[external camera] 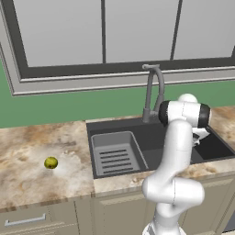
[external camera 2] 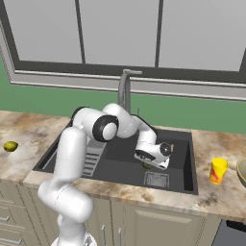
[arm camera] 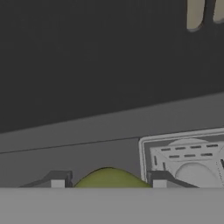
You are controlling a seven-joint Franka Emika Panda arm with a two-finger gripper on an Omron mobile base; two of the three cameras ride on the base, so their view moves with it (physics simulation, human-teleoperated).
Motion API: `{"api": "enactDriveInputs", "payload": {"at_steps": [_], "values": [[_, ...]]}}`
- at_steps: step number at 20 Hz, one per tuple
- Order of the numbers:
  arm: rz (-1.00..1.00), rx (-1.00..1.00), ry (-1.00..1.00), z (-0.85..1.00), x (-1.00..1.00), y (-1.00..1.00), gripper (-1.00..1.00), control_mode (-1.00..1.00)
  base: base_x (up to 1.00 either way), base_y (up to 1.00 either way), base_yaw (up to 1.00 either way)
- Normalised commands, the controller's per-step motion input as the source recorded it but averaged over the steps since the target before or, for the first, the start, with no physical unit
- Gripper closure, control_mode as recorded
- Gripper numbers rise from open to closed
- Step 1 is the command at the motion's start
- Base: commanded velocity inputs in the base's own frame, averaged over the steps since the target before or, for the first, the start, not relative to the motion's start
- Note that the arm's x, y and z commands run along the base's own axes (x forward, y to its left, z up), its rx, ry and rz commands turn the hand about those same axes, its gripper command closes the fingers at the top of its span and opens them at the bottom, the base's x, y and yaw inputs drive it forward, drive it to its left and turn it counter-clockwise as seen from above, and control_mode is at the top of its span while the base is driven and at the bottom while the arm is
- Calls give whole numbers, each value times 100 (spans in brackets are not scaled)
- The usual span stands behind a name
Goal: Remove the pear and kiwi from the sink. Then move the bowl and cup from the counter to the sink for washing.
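A beige-and-brown marbled stone counter (external camera: 27, 183) runs over pale cabinet fronts (external camera 2: 158, 226), backed by a green wall (external camera: 55, 108) and a wide window with a grey sill and dark frame (external camera: 114, 69). Set into the worktop is a dark grey rectangular sink (external camera 2: 182, 158) with a lighter grey ribbed tray insert (external camera: 114, 156) at its left end, a square grated drain (external camera 2: 156, 179) in its floor and a tall grey gooseneck faucet (external camera: 153, 89) behind it. A small roundish bright yellow-green pear (external camera: 51, 162) lies on the counter to the left of the basin, well apart from its rim. On the right stretch of counter stands an upright yellow cup with a red patch (external camera 2: 218, 170), and just beside it, at the picture's edge, shows the rim of a round tan-yellow bowl (external camera 2: 241, 172). The white arm reaches down into the basin, and its two-finger gripper (arm camera: 108, 180) sits low over the sink floor beside the drain. Between the dark finger tips (arm camera: 57, 180) lies a small oval olive-green kiwi (arm camera: 111, 179), only its top showing; its long axis seems to run across, from one tip to the other. The jaws stand partly apart on either side of the fruit; whether they press on it I cannot tell.
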Motion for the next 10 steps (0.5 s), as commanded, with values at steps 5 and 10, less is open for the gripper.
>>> {"api": "enactDriveInputs", "payload": {"at_steps": [5, 10], "values": [[0, 0, 0, 38, -19, -9, 100, -100, 0, 0, 0], [0, 0, 0, 40, -23, -7, 100, -100, 0, 0, 0]]}}
